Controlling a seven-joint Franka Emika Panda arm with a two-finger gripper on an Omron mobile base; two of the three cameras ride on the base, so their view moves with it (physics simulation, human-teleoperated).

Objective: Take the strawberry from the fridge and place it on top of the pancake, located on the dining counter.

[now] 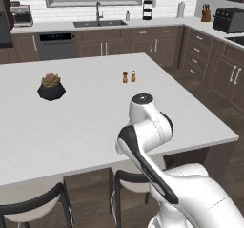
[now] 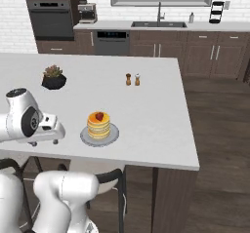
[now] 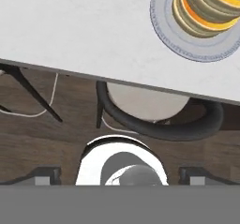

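The strawberry (image 2: 99,116) rests on top of the pancake (image 2: 99,125), a stack on a grey plate (image 2: 113,137) near the front edge of the white dining counter (image 2: 146,110). In the hand view the pancake (image 3: 206,7) and its plate (image 3: 187,47) lie at the upper right, cut off by the frame edge. My gripper (image 3: 119,177) is open with nothing between its fingers, which stand wide apart. It hovers over the counter's front edge, left of the plate and apart from it. The fridge is out of view.
A potted succulent (image 2: 53,78) and two small shakers (image 2: 133,79) stand farther back on the dining counter (image 1: 95,117). Black-backed stools (image 3: 159,120) sit under the front edge, directly below my hand. Wall cabinets and a sink line the far side.
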